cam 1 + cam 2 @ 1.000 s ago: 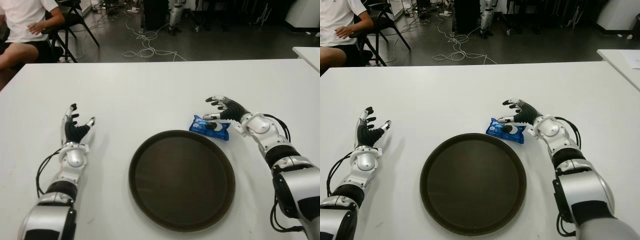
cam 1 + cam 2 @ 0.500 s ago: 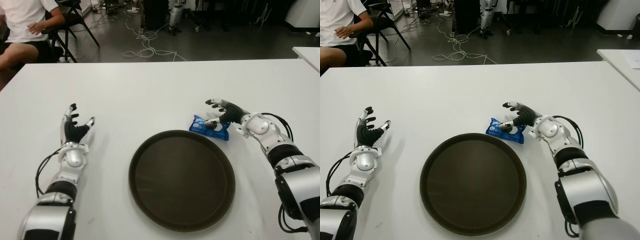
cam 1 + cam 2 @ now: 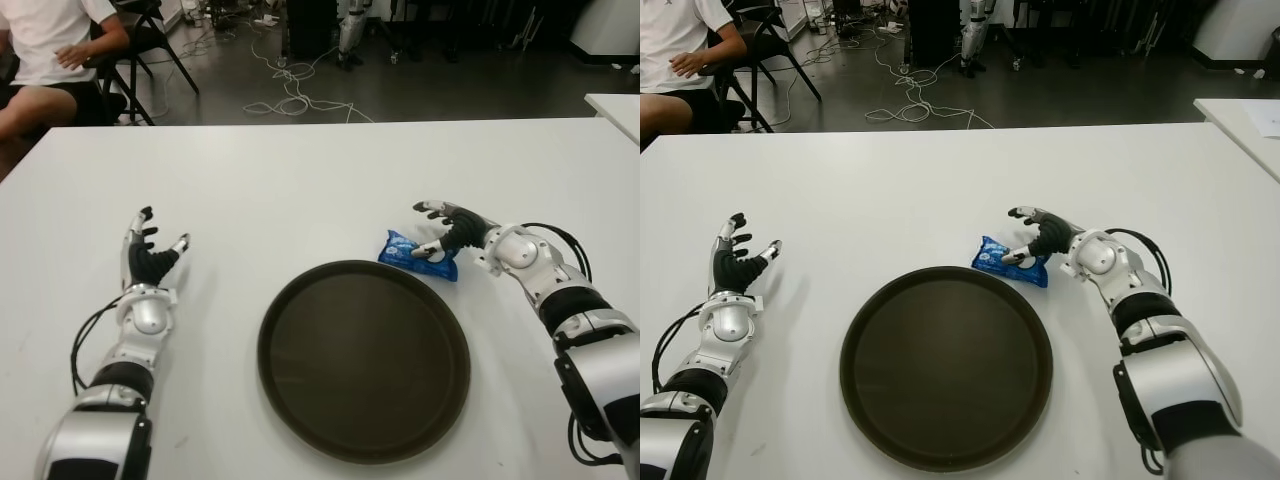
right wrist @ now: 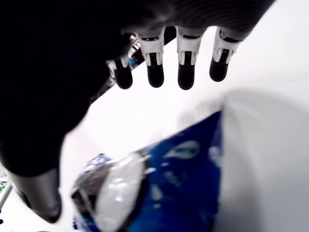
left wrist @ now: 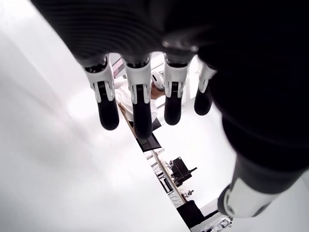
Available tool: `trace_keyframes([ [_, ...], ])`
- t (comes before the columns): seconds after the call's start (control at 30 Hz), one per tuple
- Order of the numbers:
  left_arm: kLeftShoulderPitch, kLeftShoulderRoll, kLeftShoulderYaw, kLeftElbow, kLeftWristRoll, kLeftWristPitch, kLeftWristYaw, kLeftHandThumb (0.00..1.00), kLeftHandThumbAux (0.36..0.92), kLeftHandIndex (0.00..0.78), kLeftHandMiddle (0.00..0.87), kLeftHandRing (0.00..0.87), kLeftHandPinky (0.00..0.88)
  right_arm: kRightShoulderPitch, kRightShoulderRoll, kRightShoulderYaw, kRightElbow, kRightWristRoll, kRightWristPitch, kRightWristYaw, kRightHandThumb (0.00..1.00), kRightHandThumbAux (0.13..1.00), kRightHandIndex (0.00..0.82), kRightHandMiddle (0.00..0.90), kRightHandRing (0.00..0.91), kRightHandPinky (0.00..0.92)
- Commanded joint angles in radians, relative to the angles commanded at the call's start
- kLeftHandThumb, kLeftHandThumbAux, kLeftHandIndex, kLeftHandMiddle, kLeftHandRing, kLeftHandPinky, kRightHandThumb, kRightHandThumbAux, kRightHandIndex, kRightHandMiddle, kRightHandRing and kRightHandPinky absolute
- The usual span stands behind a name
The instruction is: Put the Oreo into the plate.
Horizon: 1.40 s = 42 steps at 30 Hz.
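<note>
right robot hand (image 3: pixel 441 232) lowered onto Oreo (image 3: pixel 416 255), fingers spread, nothing gripped | plate (image 3: pixel 300 400) empty | grasp pending

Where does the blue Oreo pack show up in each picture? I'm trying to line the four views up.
Left eye view: Oreo pack just beyond the brown plate, under the right hand.
Right eye view: same spot, right of centre.
Left wrist view: not in it.
Right wrist view: fills the lower part, below the open fingers.
Shared landmark: the white table.
</note>
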Motion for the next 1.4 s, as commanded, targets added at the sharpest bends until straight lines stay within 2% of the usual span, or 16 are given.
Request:
trace_keyframes([
  [0.13,-0.001,0.001,-0.003,0.001,0.004,0.001,0.003,0.236,0.723,0.078,0.145,0.167,0.206,0.005,-0.003,0.004,-0.013,-0.009,0.005,-0.023,0.000,0.777,0.091,0.098,0.084,0.063],
  [0.53,0.000,0.001,-0.002,-0.001,-0.001,-0.004,-0.007,0.244,0.708,0.084,0.149,0.186,0.267,0.016,-0.010,0.012,-0.044,-0.023,0.023,-0.028,0.000,0.806,0.097,0.094,0.095,0.094],
  [0.73,0.000,0.001,-0.004,-0.004,0.001,0.001,-0.007,0.222,0.710,0.076,0.130,0.156,0.186,0.020,-0.019,0.051,-0.071,-0.072,0.063,-0.063,0.000,0.782,0.094,0.091,0.097,0.098],
  [0.97,-0.001,0.002,-0.006,-0.009,0.004,0.009,-0.003,0.221,0.716,0.076,0.133,0.158,0.196,0.035,-0.027,0.086,-0.124,-0.122,0.104,-0.107,0.000,0.776,0.091,0.100,0.103,0.099],
  [1.4,-0.005,0.002,-0.004,-0.004,0.001,0.014,-0.006,0.219,0.720,0.077,0.139,0.159,0.186,0.065,-0.036,0.117,-0.207,-0.163,0.172,-0.152,0.000,0.798,0.094,0.107,0.106,0.099],
])
